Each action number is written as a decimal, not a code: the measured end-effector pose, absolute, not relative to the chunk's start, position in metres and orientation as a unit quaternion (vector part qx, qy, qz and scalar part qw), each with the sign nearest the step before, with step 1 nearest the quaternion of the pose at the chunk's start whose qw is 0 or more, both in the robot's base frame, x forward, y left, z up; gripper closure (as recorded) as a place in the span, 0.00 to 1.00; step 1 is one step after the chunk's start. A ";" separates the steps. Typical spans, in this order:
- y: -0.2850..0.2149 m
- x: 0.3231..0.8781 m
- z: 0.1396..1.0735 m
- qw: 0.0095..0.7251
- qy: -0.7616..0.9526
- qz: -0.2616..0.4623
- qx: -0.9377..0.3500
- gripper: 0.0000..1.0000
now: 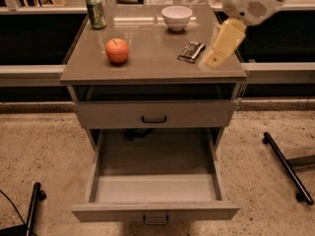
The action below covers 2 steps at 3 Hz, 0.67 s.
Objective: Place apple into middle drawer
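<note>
One apple [117, 50] sits left on the worktop [152, 63], well apart from my tool [222, 45] over the right edge, which is open. Firm, smooth, light, I judge; I'd grip its girth.

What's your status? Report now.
Yellowish gripper above right side of grey cabinet top. Round red-orange apple on its left, ungrasped. Grey-brown middle drawer open, nothing blocking.

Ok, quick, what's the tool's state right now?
Tool: open; it is over the cabinet top, right side, apart from the apple.
</note>
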State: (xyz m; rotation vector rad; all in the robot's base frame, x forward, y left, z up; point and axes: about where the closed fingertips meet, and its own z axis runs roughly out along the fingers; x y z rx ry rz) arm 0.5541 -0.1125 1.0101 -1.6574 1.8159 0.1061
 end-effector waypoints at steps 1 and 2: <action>-0.057 0.651 1.002 0.423 0.666 0.107 -0.605 0.00; -0.030 0.705 0.969 0.465 0.679 0.138 -0.551 0.00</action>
